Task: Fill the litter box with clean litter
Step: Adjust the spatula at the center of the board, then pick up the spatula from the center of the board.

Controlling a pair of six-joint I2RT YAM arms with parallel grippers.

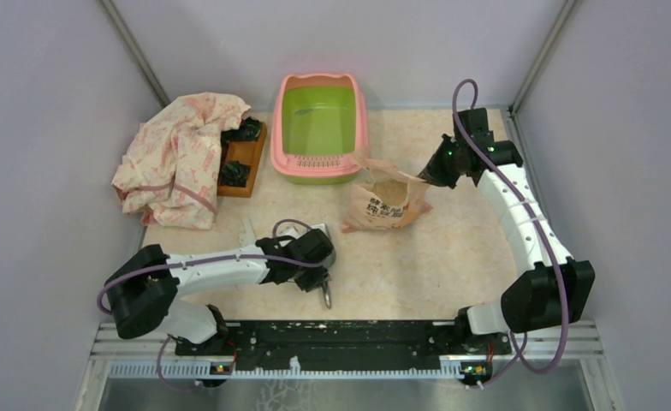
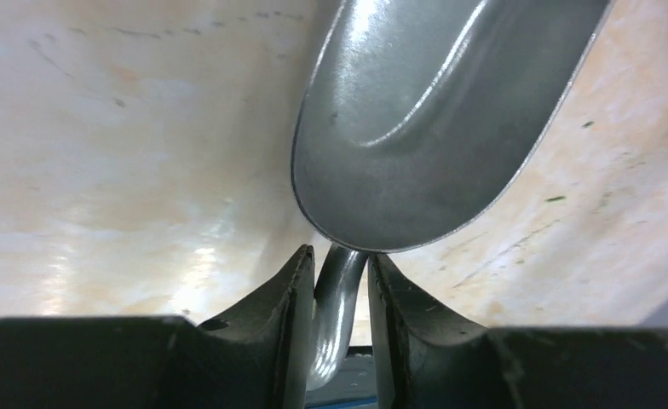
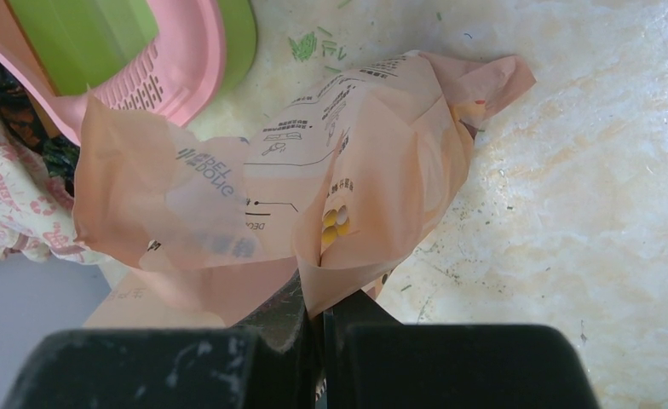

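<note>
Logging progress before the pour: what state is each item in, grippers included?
Pink-rimmed, lime-green plastic litter box: upright, no litter visible inside.
Peach-pink litter bag: standing, top open, edge pinched by right gripper.
Silver metal scoop: handle between left gripper's fingers, not yet clamped.
Pink-patterned cloth: crumpled heap.

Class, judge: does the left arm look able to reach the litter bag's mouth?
Probably yes: bare table separates the left gripper, around the scoop's handle but not yet gripping it, from the litter bag pinched by the right gripper.
</note>
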